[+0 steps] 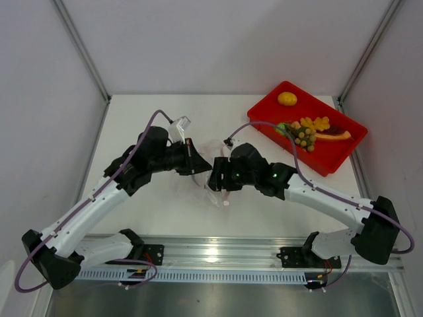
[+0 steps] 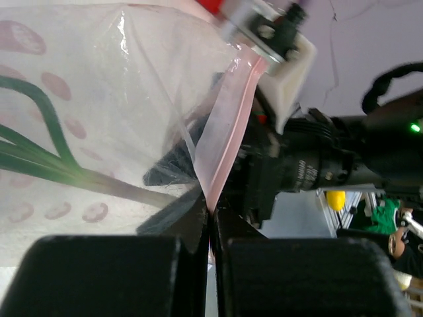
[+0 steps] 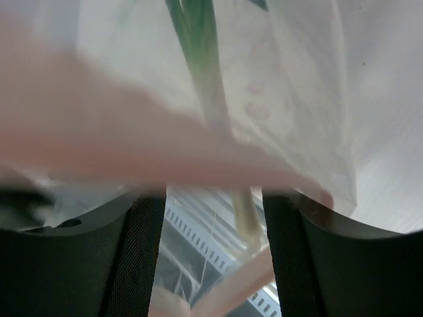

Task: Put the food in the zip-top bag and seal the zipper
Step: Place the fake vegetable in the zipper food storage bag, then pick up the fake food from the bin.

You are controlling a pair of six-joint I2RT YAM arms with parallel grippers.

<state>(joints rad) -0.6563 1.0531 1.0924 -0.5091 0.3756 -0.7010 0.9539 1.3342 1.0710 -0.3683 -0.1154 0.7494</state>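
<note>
The clear zip-top bag hangs between my two grippers at mid-table. My left gripper is shut on its pinkish-red zipper, pinched at the fingertips. My right gripper is open; the zipper strip lies blurred across its fingertips and bag film fills the view. A green-and-white stalk is in the bag. Pink spots show on the bag; I cannot tell if they are print. The other food lies in the red tray: yellow fruit, orange pieces, grape bunch, purple-red piece.
The red tray sits at the back right, near the right wall post. The right arm's cable loops over toward the tray. A metal rail runs along the near edge.
</note>
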